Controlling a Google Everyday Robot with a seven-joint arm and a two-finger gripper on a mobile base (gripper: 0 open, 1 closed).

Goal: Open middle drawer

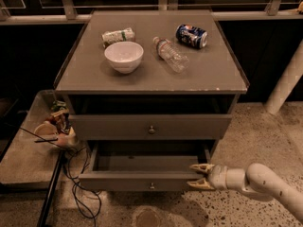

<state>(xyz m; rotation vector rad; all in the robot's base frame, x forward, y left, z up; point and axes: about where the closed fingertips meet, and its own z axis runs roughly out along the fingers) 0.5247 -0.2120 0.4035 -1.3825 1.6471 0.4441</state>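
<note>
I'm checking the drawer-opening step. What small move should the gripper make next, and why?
Probably ease the gripper back off the middle drawer. The drawer's front already stands well out from the cabinet, its grey inside is showing, and the gripper's open fingers sit at the front's right end.

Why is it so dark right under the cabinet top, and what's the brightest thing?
Camera view: the cabinet top overhangs, so the gap beneath it sits in deep shadow. Camera view: the white bowl catches the most light, with small glints on the can. Camera view: the middle drawer is dim inside but readably grey, and the gripper at its right end looks pale.
</note>
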